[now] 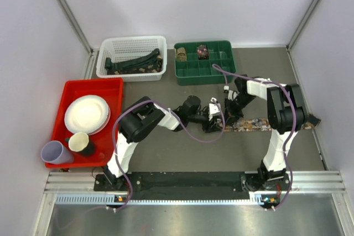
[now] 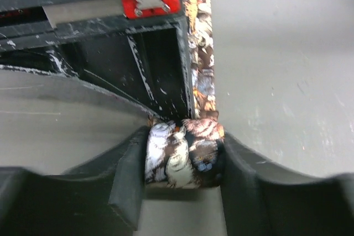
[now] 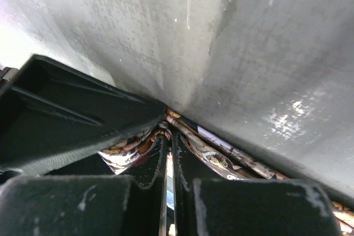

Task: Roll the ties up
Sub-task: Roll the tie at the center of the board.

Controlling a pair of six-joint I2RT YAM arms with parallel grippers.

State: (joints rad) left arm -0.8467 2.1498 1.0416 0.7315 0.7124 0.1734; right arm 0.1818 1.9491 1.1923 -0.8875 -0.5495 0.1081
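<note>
– Left gripper, condition?

– Jaws at a middling spread, set against the rolled end of the brown-red floral fabric necktie. Both pads touch the coil, one on each side.

– Right gripper?

– Fingers pressed together, tips down at the flat part of the same necktie, just beside the coil. Whether any cloth is pinched between them, I cannot tell.

– Location of the item?

– Middle of the grey table. The coil sits between the two grippers, and the unrolled strip lies flat from there toward the table's right edge.

– Handling assessment?

– Judged light, soft and limp, with no stiffness of its own. A released coil would likely spring loose. The cloth looks smooth, so the layers may slide sideways over one another and the roll may go crooked. It is not fragile, and a firm squeeze should do no harm.

– Recommended hold?

– On opposite sides of the coil, as now, and deep enough between the pads to catch every layer. The second hold belongs on the strip close to the coil, pressing it flat to the table so the next turn winds on tight. A grip far out along the strip would leave slack.
</note>
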